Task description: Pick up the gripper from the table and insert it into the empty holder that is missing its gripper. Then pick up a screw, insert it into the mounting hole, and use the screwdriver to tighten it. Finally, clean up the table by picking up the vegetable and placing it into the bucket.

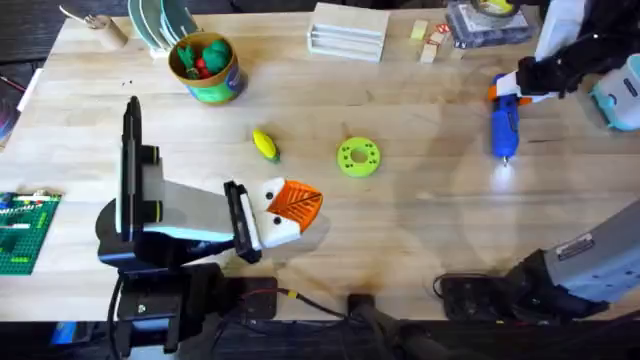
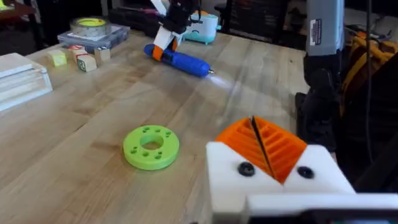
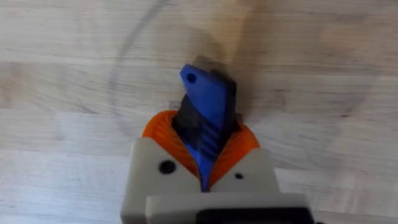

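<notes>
My right gripper (image 1: 512, 86) is at the far right of the table, shut on the back end of the blue screwdriver (image 1: 503, 128). The right wrist view shows the orange pads of this gripper (image 3: 204, 134) clamped around the screwdriver (image 3: 208, 99). The bit end sits low near the wood, beside a bright spot of light. My left gripper (image 1: 298, 201) hovers near the table's middle front, its orange pads pressed together with nothing between them (image 2: 258, 140). The yellow vegetable (image 1: 264, 145) lies left of centre. The green bucket (image 1: 207, 68) stands at the back left. The loose gripper, holder and screw are out of view.
A lime-green disc with holes (image 1: 358, 157) lies mid-table, just beyond my left gripper. Red and green toy pieces fill the bucket. A white box (image 1: 348, 30), small wooden blocks (image 1: 428, 40) and a tape roll (image 1: 493, 10) line the back edge. A green baseplate (image 1: 22, 232) sits far left.
</notes>
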You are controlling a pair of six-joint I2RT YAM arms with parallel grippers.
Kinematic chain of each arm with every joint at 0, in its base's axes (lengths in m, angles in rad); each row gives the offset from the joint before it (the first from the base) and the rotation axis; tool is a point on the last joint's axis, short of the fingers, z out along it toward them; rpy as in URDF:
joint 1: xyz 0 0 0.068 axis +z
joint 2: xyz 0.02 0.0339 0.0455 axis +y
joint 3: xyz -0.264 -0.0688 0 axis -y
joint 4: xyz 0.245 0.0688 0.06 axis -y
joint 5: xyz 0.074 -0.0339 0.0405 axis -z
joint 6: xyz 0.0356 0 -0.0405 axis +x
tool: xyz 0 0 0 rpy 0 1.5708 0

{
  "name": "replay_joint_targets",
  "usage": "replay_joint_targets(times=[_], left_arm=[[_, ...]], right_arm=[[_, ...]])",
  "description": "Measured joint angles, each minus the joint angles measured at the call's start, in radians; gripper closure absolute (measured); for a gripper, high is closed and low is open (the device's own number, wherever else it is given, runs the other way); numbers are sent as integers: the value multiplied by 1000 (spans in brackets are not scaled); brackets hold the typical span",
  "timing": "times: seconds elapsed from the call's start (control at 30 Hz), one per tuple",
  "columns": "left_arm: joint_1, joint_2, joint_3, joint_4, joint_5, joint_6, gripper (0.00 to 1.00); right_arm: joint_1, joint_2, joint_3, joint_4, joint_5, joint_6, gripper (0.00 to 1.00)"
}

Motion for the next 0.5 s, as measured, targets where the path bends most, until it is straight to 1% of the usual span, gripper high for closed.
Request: replay_joint_targets(times=[0.13,0.3,0.4,0.5], left_arm=[[0,0,0,0,0,0,997],[0,0,0,0,0,0,997],[0,0,0,0,0,0,997],[0,0,0,0,-1,0,997]], right_arm=[[4,8,23,-40,-3,0,974],[9,3,51,-42,-6,8,974],[9,-37,53,-32,-5,10,974],[9,-116,53,-20,-1,13,974]])
